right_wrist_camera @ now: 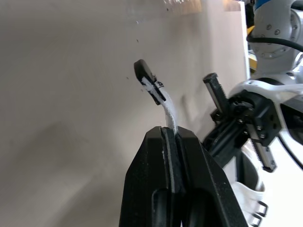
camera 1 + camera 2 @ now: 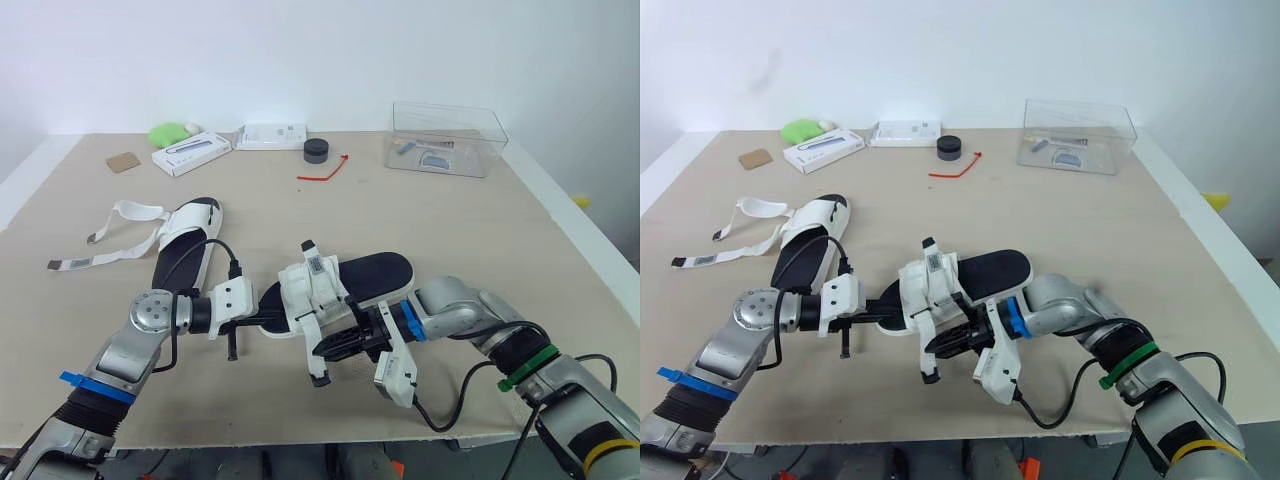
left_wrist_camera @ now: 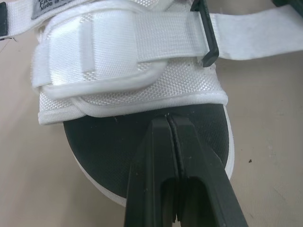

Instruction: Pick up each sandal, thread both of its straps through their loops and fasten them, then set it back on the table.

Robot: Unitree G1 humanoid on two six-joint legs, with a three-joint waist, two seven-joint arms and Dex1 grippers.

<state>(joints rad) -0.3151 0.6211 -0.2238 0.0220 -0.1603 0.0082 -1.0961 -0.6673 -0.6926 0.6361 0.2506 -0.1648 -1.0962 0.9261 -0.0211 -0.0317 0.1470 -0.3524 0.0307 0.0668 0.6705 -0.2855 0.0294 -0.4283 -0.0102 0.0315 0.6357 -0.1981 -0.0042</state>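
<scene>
One sandal (image 2: 335, 282) with a black sole and white straps lies on the table's front middle. My left gripper (image 2: 268, 318) is shut and rests on its sole end; in the left wrist view the fingers (image 3: 156, 142) press on the black insole below a strap (image 3: 118, 52) folded over through a black loop (image 3: 208, 33). My right gripper (image 2: 328, 348) is shut on a loose white strap (image 1: 168, 111) with a black tip (image 1: 146, 76) sticking out past its fingers. A second sandal (image 2: 185, 240) lies at the left, its undone straps (image 2: 100, 255) spread over the table.
At the back stand a clear plastic box (image 2: 447, 138), a black round cap (image 2: 316, 150), a red tie (image 2: 325, 172), two white boxes (image 2: 192, 152) (image 2: 272, 135), a green object (image 2: 170, 132) and a brown card (image 2: 123, 161). The table's front edge (image 2: 300, 440) runs just under both arms.
</scene>
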